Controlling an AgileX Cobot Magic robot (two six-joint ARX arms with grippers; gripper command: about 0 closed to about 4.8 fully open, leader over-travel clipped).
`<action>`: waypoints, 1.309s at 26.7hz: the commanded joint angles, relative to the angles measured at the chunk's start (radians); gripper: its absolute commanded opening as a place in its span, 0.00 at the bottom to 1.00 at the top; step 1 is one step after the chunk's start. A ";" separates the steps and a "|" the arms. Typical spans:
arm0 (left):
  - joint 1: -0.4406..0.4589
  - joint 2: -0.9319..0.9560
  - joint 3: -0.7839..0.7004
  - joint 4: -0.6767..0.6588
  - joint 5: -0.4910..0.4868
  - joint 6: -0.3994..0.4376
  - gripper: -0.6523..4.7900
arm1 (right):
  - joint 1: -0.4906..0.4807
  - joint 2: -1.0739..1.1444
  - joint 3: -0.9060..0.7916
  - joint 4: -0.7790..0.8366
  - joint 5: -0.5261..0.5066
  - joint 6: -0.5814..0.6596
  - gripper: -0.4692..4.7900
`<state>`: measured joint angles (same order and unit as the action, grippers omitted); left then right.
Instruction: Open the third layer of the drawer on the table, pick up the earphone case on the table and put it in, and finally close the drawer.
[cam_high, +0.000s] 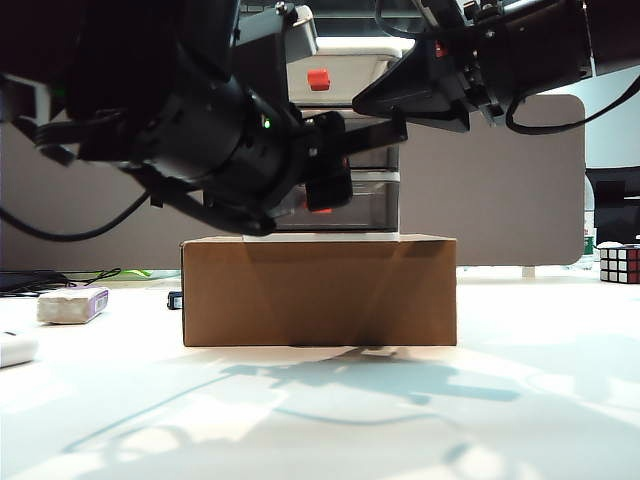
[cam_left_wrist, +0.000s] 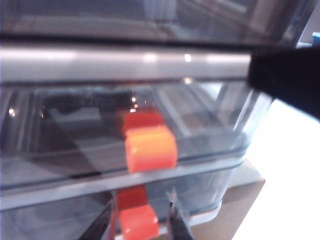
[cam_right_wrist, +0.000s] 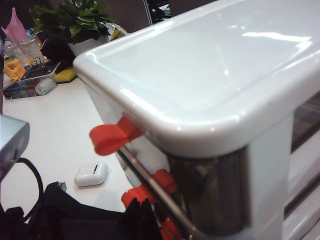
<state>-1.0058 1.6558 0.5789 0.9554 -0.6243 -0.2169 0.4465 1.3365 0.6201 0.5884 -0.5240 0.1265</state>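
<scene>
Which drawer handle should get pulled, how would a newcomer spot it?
Find the brown cardboard box; the white-framed smoky grey drawer unit stands on it. The target is the lowest red-orange handle, between the left pincer fingertips, under two like handles.

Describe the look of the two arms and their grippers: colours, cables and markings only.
Both arms are black. The left arm is bulky and rounded, with a small green light, black cables looping off it and a pale grey block on top; its left gripper has thin dark fingers. The right arm is angular, tapering to a wedge, with black cables and a small red mark.
</scene>
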 joint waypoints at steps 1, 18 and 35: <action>0.005 0.006 0.023 -0.011 0.004 0.003 0.36 | 0.002 -0.003 0.006 0.014 -0.003 0.001 0.08; 0.004 0.035 0.037 -0.030 -0.004 -0.003 0.30 | 0.002 -0.003 0.006 0.013 -0.014 0.001 0.08; -0.069 0.034 0.034 -0.053 -0.092 -0.004 0.11 | 0.002 0.013 0.006 0.042 0.016 0.000 0.08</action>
<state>-1.0561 1.6924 0.6113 0.9066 -0.6888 -0.2180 0.4465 1.3506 0.6209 0.5995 -0.5144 0.1261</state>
